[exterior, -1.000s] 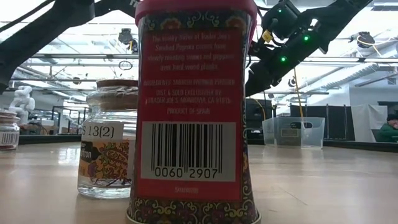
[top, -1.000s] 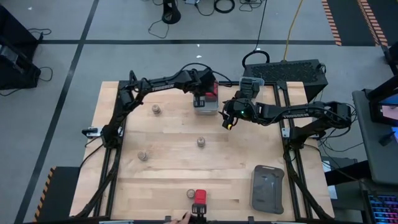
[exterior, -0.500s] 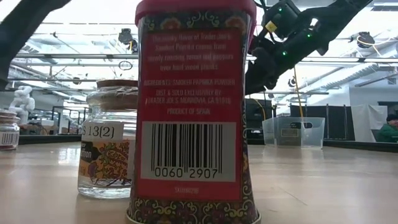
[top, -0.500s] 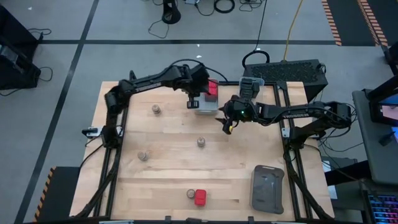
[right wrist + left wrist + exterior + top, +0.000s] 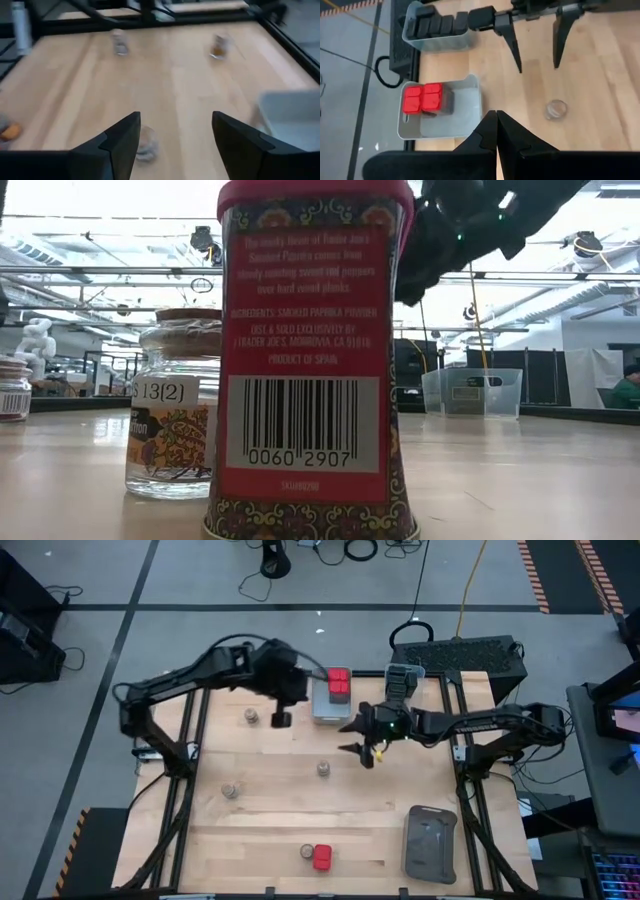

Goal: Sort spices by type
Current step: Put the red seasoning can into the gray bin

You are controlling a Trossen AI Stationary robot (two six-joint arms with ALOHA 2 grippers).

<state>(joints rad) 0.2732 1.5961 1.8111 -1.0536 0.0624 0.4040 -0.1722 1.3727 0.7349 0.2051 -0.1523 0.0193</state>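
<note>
I read the current step as pickup of the round jar (image 5: 323, 769) at mid-tabletop (image 5: 270, 830): the right tool (image 5: 354, 736), fingers apart and empty, hangs near it, while the left tool (image 5: 281, 719), fingers together and empty, hangs beside the grey bin (image 5: 465, 117) holding two red-capped spices (image 5: 423, 97). The next move calls for lowering the right tool to straddle the jar. Open wood surrounds it; other jars (image 5: 251, 717) and the front-edge red tin (image 5: 322, 858) stand well apart.

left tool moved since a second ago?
Yes. In the high view the left tool has pulled off the grey bin, leftward toward the jar.
</note>
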